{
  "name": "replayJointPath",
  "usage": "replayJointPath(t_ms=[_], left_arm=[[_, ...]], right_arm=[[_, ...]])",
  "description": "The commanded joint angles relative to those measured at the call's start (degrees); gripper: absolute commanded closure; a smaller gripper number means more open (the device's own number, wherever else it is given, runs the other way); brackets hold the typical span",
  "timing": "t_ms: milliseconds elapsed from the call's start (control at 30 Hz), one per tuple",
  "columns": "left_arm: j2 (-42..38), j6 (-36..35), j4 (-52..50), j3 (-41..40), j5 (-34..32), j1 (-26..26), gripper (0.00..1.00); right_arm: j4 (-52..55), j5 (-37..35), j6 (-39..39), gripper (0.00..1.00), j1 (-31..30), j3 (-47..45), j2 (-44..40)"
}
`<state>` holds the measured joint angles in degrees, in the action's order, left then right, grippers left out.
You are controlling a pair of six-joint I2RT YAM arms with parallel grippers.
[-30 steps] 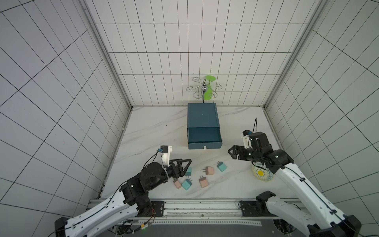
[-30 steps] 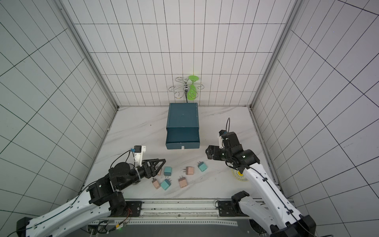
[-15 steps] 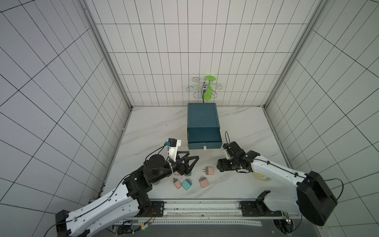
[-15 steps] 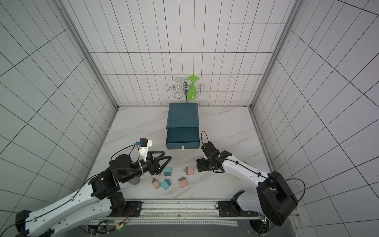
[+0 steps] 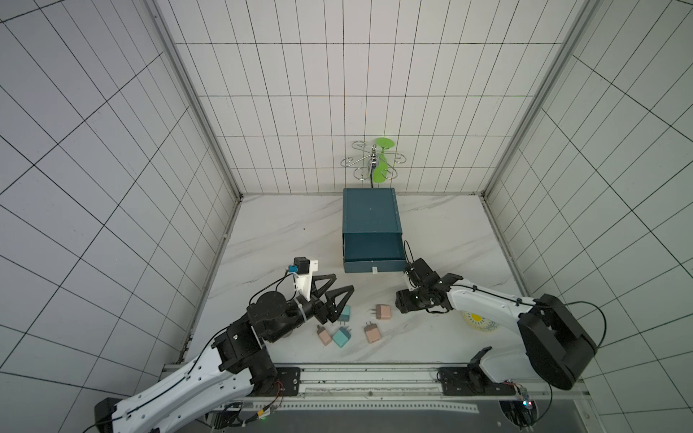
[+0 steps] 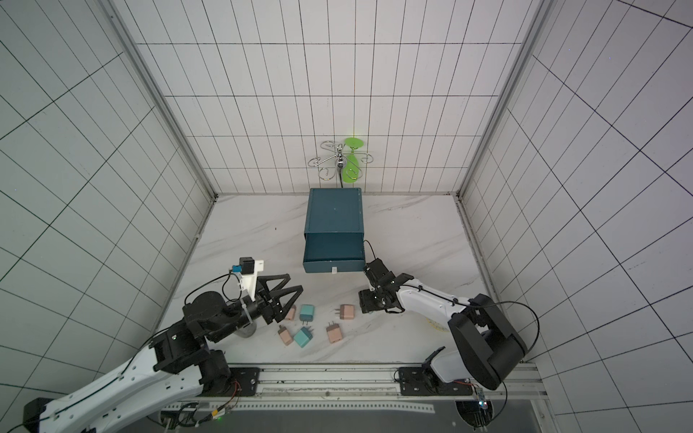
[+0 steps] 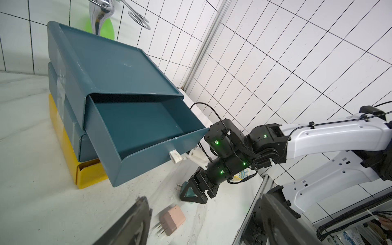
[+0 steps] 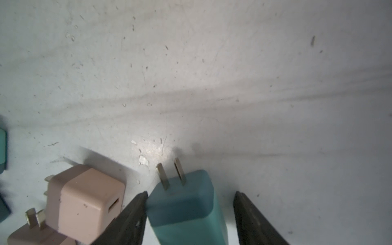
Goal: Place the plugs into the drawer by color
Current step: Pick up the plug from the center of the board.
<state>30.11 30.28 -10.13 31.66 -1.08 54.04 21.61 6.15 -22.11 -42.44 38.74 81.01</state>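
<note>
Dark teal plastic drawer box [image 5: 370, 215] by back wall, top drawer [image 5: 373, 248] pulled out. Small boxy teal charger plug [image 8: 186, 210], 2 metal prongs, lies flat btwn fingers of right gripper [image 8: 191, 193]: touches one, gap to other. Peach-pink boxy plug [image 6: 347, 311] just beside it. To the left, close cluster, all on sides: far teal plug [image 6: 307, 312], near teal plug [image 6: 303, 336], rightmost peach plug [image 6: 333, 333], leftmost peach plug [image 6: 285, 334], half-hidden peach plug [image 6: 290, 313].

White-shelled arms [image 5: 487, 303] with black joints (green lights glowing), black cables.
</note>
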Motion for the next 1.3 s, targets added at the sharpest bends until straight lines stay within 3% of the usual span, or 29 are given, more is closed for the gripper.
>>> replayJointPath(t_ms=[0, 100, 333, 433, 600, 667, 733, 833, 1133, 1267], left_arm=[[0.3, -1.4, -0.3, 0.4, -1.1, -0.1, 0.17], [-0.3, -1.6, -0.7, 0.3, -1.8, -0.1, 0.17], [0.6, -1.8, -2.5, 0.9, -4.9, -0.1, 0.17], [1.6, -1.6, -2.3, 0.8, -4.5, 0.0, 0.17], [2.9, -1.5, -2.2, 1.1, -3.9, 0.0, 0.17], [2.9, -1.6, -2.2, 1.1, -4.2, -0.1, 0.17], [2.8, -1.5, -2.6, 1.2, -4.7, -0.1, 0.17], [2.6, -1.3, -2.8, 1.3, -4.3, -0.1, 0.17], [3.2, -0.7, -0.9, 1.2, 1.2, -0.1, 0.16], [4.8, -0.7, 3.9, 1.2, 11.3, -0.1, 0.15]], right_arm=[[0.5, -3.0, -1.2, 0.37, -0.2, -1.8, -0.3], [1.3, -4.2, -1.8, 0.44, -0.2, -1.8, 0.2], [5.8, -8.0, -4.1, 0.34, -2.2, -1.0, 0.1], [7.9, -11.4, -5.9, 0.36, -3.3, -0.9, -0.8], [7.0, -11.5, -6.2, 0.47, -3.5, -1.9, -1.1], [7.3, -10.9, -5.6, 0.56, -3.5, -1.2, -1.7], [7.6, -10.5, -5.4, 0.65, -3.3, -0.7, -3.7], [9.6, -8.2, -4.3, 0.71, -1.7, 0.8, -8.0], [27.4, -13.5, 1.5, 0.70, 1.2, 18.9, -25.7], [28.1, -3.1, 4.1, 0.72, 1.3, 29.2, -25.4]])
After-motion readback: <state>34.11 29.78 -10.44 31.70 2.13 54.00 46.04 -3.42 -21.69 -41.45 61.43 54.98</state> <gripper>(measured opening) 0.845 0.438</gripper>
